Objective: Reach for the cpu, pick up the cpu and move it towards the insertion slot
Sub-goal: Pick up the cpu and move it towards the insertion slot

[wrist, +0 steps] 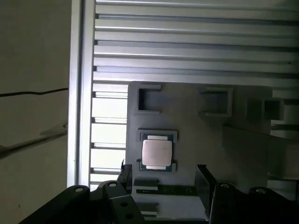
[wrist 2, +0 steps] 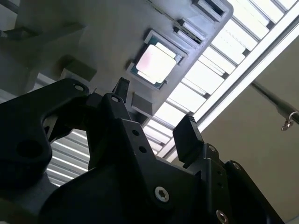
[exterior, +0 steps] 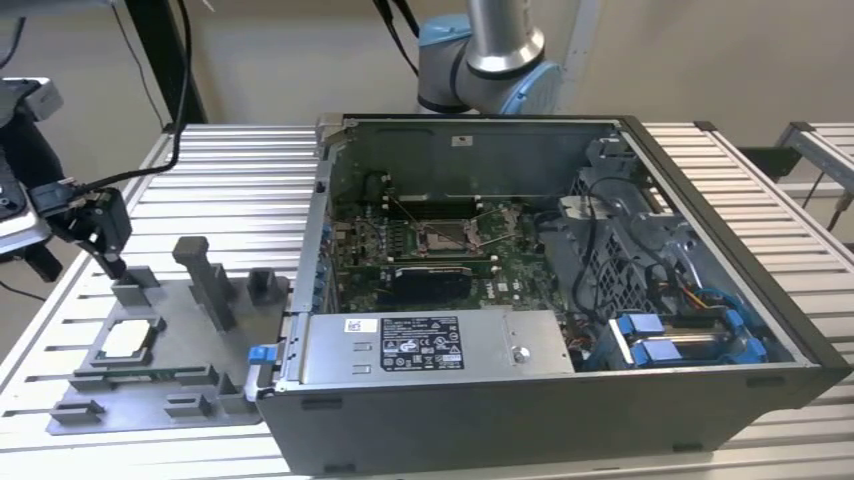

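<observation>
So my fingers (wrist: 204,179) are spread and empty, cpu (wrist: 156,153) sitting in its grey fixture (wrist: 196,140) past their tips, untouched. Looks light, thin, stiff, fragile, so I'd pinch opposite edges.

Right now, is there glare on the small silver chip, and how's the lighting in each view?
Second wrist view: the small square silvery-white cpu glares pinkish-white, and the black fingers are backlit. First wrist view: its face reads evenly, while the ribbed metal table beside it washes out. Exterior view: soft, even light, the open computer case shadowed inside.
</observation>
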`<act>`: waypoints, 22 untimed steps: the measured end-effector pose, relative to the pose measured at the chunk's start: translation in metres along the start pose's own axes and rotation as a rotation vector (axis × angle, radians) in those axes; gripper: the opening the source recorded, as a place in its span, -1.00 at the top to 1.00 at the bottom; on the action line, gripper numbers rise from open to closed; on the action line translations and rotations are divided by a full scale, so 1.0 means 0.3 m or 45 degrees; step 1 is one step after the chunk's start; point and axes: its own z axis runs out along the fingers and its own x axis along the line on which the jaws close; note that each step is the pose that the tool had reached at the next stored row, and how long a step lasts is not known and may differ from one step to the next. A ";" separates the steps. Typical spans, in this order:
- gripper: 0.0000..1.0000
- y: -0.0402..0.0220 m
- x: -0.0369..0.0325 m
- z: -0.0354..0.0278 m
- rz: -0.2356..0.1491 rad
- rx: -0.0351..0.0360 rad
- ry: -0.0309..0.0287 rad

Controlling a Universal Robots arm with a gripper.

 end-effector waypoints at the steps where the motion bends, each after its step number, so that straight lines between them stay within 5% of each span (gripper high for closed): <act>1: -1.00 0.000 0.000 0.006 0.000 0.0000 0.0001; 22: -1.00 -0.005 0.001 0.119 0.000 0.0000 0.0001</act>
